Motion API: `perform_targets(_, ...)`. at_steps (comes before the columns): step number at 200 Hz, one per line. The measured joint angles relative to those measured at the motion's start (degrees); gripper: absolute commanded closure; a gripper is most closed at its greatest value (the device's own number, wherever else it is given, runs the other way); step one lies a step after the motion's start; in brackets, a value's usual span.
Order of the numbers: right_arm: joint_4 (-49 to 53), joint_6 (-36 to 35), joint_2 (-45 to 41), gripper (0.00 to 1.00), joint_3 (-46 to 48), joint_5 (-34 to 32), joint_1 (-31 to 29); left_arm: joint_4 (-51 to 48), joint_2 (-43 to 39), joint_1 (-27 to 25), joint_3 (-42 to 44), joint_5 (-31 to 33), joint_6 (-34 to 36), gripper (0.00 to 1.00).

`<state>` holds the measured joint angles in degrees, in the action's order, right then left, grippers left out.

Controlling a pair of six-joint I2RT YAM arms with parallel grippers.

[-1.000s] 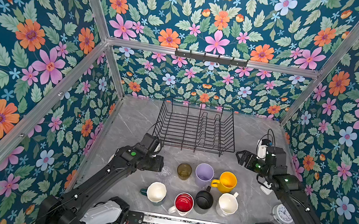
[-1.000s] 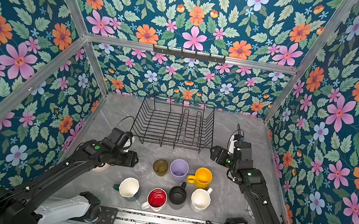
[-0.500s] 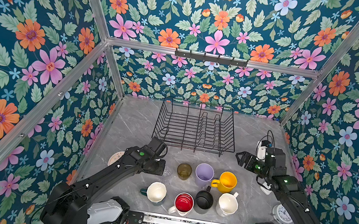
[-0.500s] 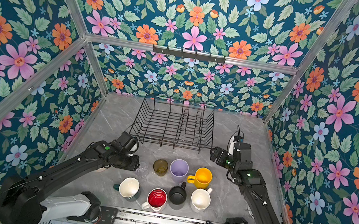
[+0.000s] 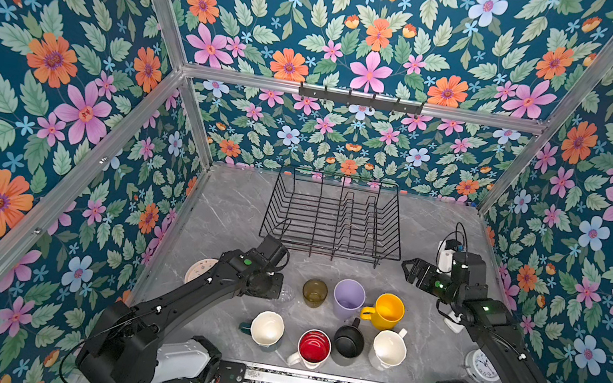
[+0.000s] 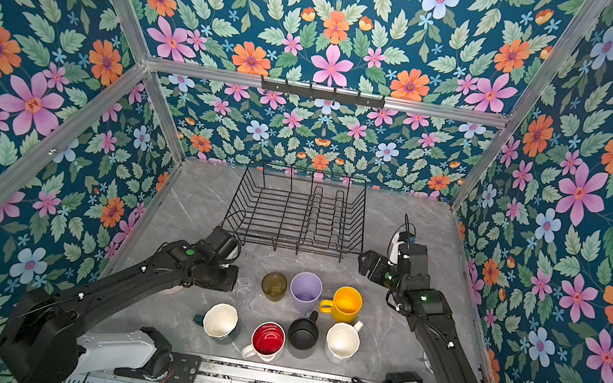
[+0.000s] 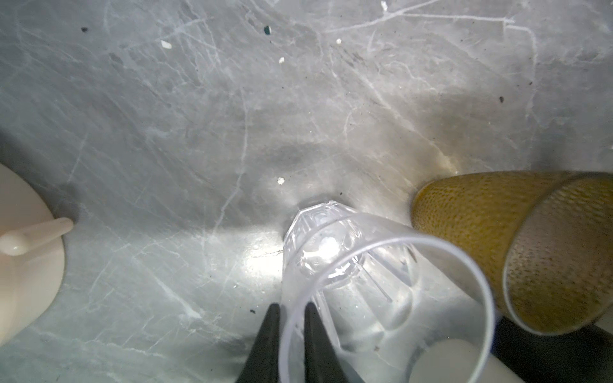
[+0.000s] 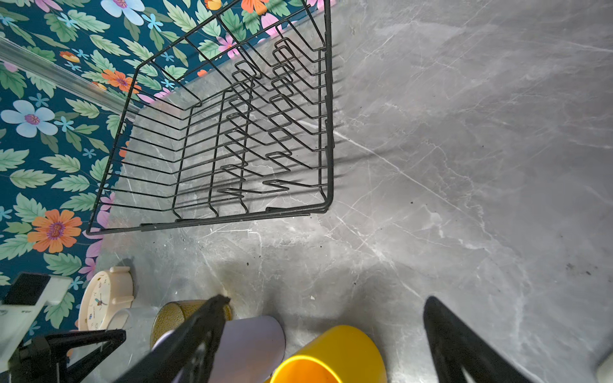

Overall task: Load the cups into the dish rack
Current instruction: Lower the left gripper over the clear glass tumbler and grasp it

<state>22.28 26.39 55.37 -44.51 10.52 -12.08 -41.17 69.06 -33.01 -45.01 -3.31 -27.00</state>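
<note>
Dish rack sits at the back of the worktop. All eight cups stand upright in front of it. Far row: clear glass, olive tumbler, lilac tumbler, yellow mug. Near row: dark green mug, red-lined mug, black mug, cream mug.

Left end effector is grasping the clear glass by its rim, one finger inside and one outside. Only the left wrist view shows that; the wrist covers it in both top views.

Right end effector is released, jaws wide, above the worktop near the yellow mug.

Cream clock is half under the left arm in a top view.
</note>
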Motion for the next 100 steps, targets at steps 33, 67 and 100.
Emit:
perform_targets(33,-0.7,0.0,0.0,0.07,0.3,0.0,0.0,-0.1,0.0,0.0,-0.5,0.6,0.1,1.00)
perform_targets(67,-0.7,0.0,-0.3,0.07,0.3,0.0,0.0,-0.3,-0.3,0.0,-1.4,1.4,0.2,1.00)
perform_targets(100,-0.6,0.0,-1.1,0.07,0.3,0.0,0.0,-1.4,-2.6,0.0,-3.1,2.5,0.4,1.00)
